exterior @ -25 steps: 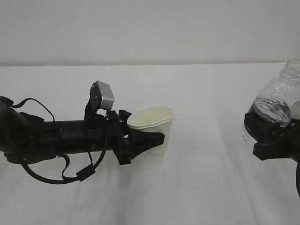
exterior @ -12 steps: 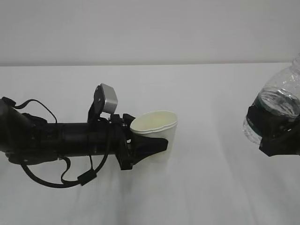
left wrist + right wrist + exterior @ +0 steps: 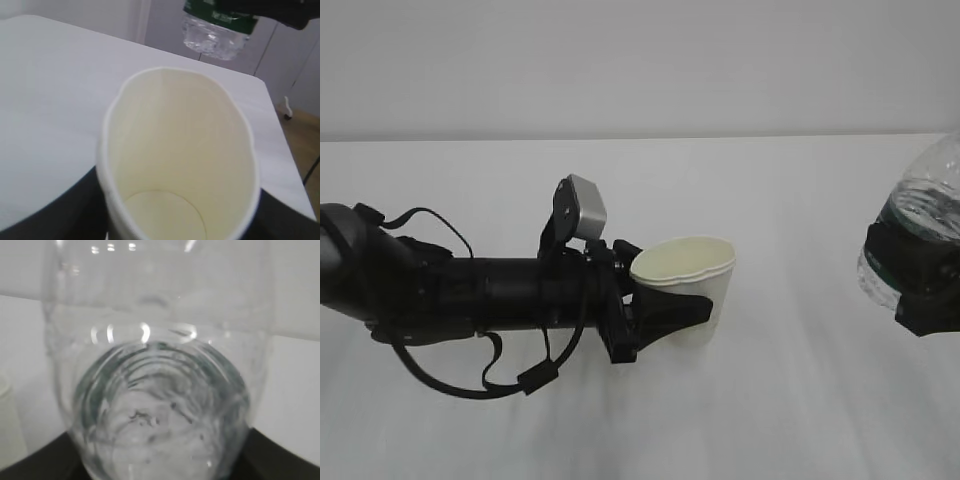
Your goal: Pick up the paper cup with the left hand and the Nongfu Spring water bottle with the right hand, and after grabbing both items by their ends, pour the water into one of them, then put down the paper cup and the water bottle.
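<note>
Left end effector (image 3: 682, 312): clamped on the paper cup (image 3: 690, 285), upright, clear of the surface (image 3: 770, 400). Right end effector (image 3: 920, 290): clamped on the Nongfu Spring water bottle (image 3: 918, 235) at 3 o'clock, well apart. Step: both held, pour pending; next calls for closing the gap and tilting the neck over the rim.

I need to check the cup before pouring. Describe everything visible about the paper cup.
The paper cup is small, white, tapered toward its base, with a rolled rim and cream-tinted inside. It looks empty; its round bottom shows bare in the left wrist view. It stands roughly upright, clamped at its side by the left hand, whose grip squeezes the rim slightly oval. The bottle is apart from it.
</note>
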Robot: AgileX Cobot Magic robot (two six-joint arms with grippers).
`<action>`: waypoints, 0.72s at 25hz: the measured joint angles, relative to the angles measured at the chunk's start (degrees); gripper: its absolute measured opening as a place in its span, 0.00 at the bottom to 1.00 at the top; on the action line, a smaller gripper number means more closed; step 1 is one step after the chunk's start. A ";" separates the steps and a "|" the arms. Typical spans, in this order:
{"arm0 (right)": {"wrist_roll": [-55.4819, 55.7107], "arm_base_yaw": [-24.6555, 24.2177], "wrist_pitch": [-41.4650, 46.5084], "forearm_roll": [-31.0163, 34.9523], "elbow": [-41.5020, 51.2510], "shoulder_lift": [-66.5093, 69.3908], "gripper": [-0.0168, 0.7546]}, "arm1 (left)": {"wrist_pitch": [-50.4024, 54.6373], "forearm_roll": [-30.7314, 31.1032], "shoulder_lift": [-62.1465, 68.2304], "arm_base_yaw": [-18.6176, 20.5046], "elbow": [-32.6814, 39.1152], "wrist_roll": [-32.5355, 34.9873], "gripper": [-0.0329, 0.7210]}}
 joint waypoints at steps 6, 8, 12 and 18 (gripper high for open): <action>0.07 0.00 5.35 -0.07 0.00 -1.06 0.55 | 4.51 4.13 0.00 -0.08 -4.68 -2.65 0.62; 0.07 0.00 5.48 -0.07 0.00 -1.06 0.55 | 5.02 5.49 0.00 -0.08 -4.81 -3.28 0.62; 0.07 0.00 8.58 -0.07 -0.75 -1.06 0.55 | 5.27 7.58 0.00 -0.49 -4.81 -3.97 0.62; 0.21 0.00 11.98 -0.29 -2.66 -1.06 0.55 | 5.68 8.19 0.00 -4.14 -4.81 -4.09 0.62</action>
